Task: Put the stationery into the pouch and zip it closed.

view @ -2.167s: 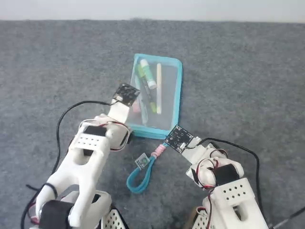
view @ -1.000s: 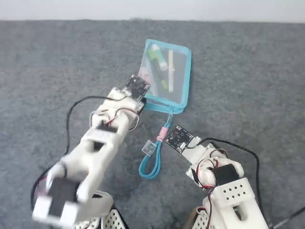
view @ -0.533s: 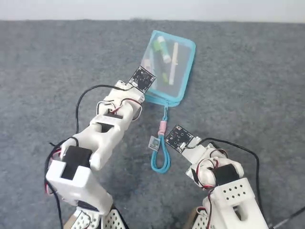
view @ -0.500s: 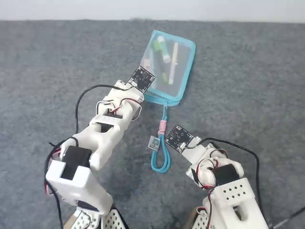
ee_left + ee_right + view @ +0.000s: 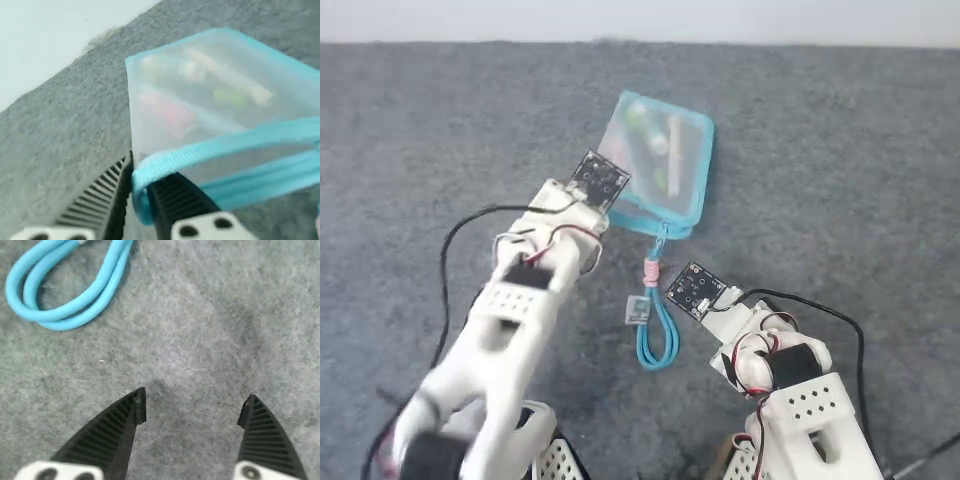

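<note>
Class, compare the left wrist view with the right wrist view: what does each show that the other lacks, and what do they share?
Left wrist view, of the two: the pouch with stationery inside, its blue edge pinched by the jaws of the left gripper. Right wrist view, of the two: a blue cord loop and the right gripper, jaws open. Shared: the grey carpet.

Grey felt tabletop point(image 5: 840, 150) meets a pale wall point(image 5: 640, 20) behind.

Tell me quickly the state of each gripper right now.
Left gripper: shut on a corner of the pouch.
Right gripper: open, holding nothing.
</note>
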Controlling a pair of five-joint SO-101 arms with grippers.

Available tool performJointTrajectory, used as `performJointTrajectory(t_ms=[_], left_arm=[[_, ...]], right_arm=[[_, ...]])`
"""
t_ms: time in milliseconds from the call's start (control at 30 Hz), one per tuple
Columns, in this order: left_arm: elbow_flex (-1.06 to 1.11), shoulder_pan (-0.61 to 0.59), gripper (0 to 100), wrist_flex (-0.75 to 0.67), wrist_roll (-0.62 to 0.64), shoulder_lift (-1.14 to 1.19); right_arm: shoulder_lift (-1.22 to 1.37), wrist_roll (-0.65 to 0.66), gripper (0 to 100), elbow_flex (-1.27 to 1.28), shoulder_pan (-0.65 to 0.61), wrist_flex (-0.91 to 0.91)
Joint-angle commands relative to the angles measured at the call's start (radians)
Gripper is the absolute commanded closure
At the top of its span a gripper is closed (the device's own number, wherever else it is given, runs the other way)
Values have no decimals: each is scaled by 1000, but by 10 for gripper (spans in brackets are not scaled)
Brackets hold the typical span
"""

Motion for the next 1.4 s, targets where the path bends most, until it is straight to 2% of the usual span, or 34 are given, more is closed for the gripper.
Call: performJointTrajectory(t_ms=[0, 167, 367, 533, 700, 867, 1000, 1167, 1367], left_arm=[[-16, -35, 991, 264, -5, -304], [-18, -63, 991, 486, -25, -554], [-18, -57, 991, 686, -12, -658], [-12, -61, 991, 700, -11, -657], [-12, -58, 991, 712, -11, -657], [-10, -58, 991, 712, -11, -657], [-10, -58, 991, 712, -11, -657], [-10, -58, 991, 712, -11, -655], [-8, -58, 991, 712, -11, -655]], right_arm=[[12, -12, 700, -48, -13, -25], [10, -12, 700, -95, -5, -114], [19, 25, 700, -117, -33, -311], [21, 187, 700, -117, -170, -441], [24, 190, 700, -157, -188, -527], [64, 186, 704, -262, -191, -495], [202, 192, 760, -331, -232, -473], [355, 196, 746, -430, -237, -469], [389, 192, 751, -473, -312, -446]])
